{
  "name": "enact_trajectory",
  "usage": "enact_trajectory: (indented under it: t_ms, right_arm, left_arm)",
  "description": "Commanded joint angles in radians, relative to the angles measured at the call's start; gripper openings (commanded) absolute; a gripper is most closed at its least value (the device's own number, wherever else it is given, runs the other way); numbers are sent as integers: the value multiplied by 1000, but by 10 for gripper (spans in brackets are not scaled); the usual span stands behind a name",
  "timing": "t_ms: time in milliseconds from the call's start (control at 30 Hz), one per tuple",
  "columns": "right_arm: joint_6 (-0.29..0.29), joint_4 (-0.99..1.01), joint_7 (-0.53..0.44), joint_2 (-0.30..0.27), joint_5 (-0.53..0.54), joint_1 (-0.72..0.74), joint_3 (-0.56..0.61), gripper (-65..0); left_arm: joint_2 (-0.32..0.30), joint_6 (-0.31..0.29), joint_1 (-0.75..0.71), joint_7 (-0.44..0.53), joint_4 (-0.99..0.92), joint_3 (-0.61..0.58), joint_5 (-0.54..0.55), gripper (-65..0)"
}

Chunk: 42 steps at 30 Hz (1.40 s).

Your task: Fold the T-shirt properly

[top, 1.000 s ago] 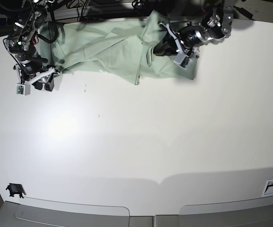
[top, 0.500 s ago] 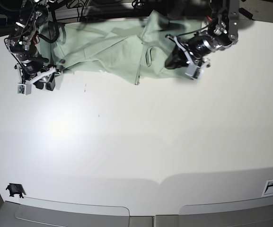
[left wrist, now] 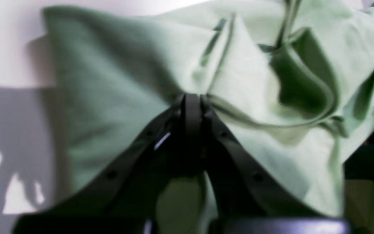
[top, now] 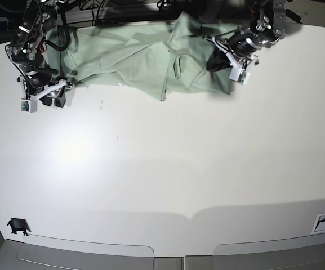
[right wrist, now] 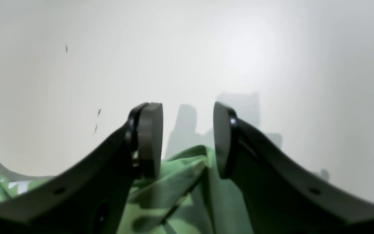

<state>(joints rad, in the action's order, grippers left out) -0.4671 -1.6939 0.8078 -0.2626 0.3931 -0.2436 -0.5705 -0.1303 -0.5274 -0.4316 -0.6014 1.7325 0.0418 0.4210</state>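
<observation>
One T-shirt (top: 134, 56), long axis along table's (top: 168, 163) far edge.

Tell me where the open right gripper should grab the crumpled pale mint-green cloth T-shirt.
Probably the raised fold of the pale mint-green cloth T-shirt just below the right gripper. Come straight down from above: that ridge stands up off the white table between the open jaws.

Bright overhead glare on the table (top: 168, 169) — left wrist view blurred.
</observation>
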Motion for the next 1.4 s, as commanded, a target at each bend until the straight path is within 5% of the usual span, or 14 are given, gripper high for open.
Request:
enact_trajectory:
  t_ms: [0,267,400,533,1000,1367]
  right_arm:
    - [-3,-15,-25,-14,11,11,-5,-411]
    - [-3,-15,-26,-14,11,11,-5,-411]
    - [-4,-15,-25,-14,11,11,-5,-411]
    - [-3,-15,-26,-14,11,11,-5,-411]
    - [-3,-15,-24,-14,10,11,-5,-411]
    - [-3,-15,-7,-67,-56,8,-6,-372]
  left_arm:
    - [0,-10,3,20,19,-14,17,-650]
    - [0,-9,11,42,18,-145,-22,-650]
    - [0,87,39,64,18,-206,-74,-650]
    - [0,121,80,84,18,-252,-107,-650]
    - [63,119,183,140,17,-284,-95,-650]
    - [-1,116,177,-5,190,-284,-107,-650]
